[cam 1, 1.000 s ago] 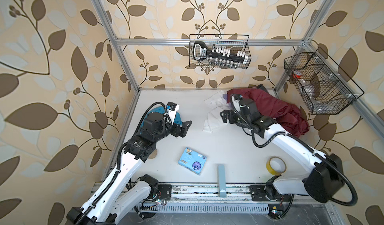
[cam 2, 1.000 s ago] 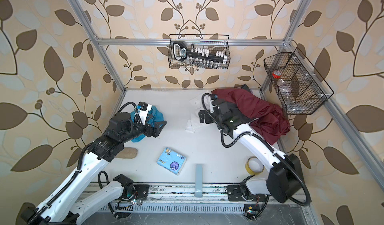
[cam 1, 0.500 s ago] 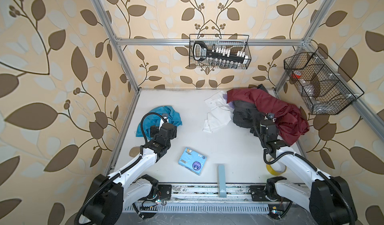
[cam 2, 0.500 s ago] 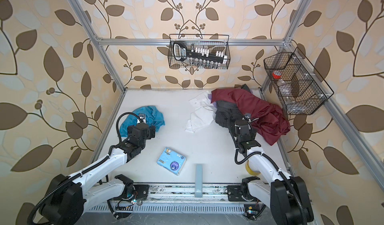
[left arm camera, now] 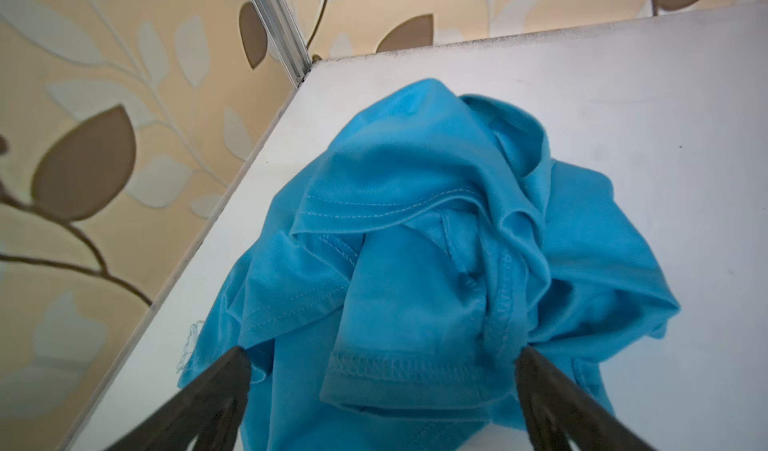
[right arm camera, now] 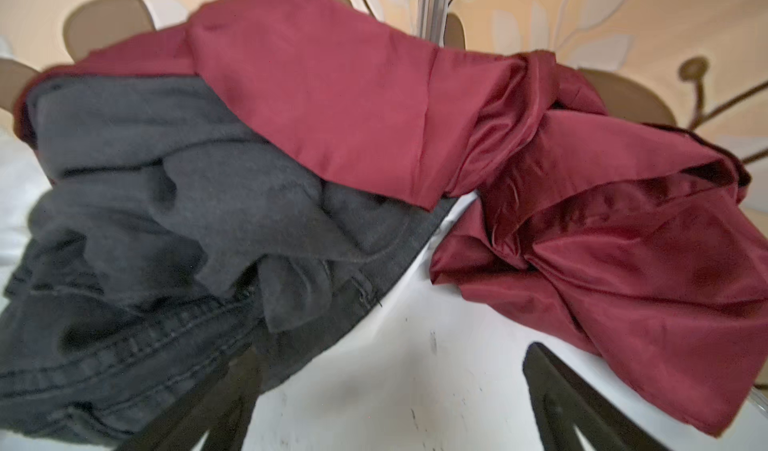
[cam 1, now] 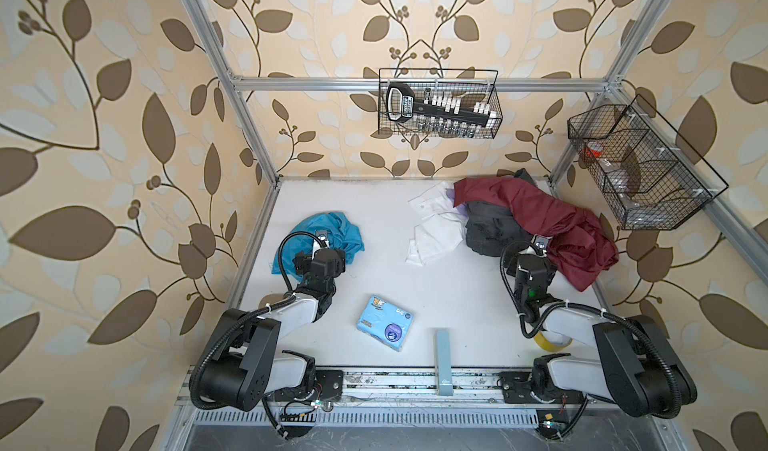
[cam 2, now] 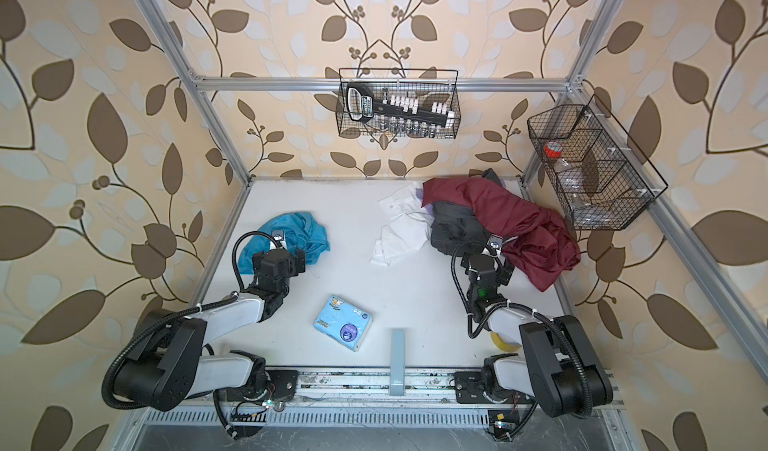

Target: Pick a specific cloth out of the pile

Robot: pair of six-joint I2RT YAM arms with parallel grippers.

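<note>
My left gripper [left arm camera: 384,359] stands spread wide, one black fingertip [left arm camera: 232,365] on either side of the near hem of the bright turquoise-blue soft fabric cloth [left arm camera: 436,241]. It pinches nothing, and I cannot tell whether the tips touch the fabric. In both top views the cloth [cam 1: 336,235] lies crumpled on its own at the left middle of the frame. It sits on the white bench [cam 1: 415,286], near the bench's left rail and well apart from the pile.

The pile [cam 1: 536,220], a heap of mixed garments, fills the upper right of the bench. A shiny maroon cloth [right arm camera: 582,241] is draped over a dark grey garment [right arm camera: 166,220] with stitched seams, and a white shirt [cam 1: 436,232] spills out to the left. My right gripper [right arm camera: 390,357] is spread too and holds nothing; bare bench shows between its fingers, and the pile lies just ahead.

A light-blue rectangular tissue pack [cam 1: 384,322] lies at the lower middle, with a cartoon print and a dark purple round badge. Its writing is too small to read. In the black wire basket [cam 1: 436,70] on the back wall, a black socket set [cam 1: 449,110] carries white lettering on its handle, also unreadable.
</note>
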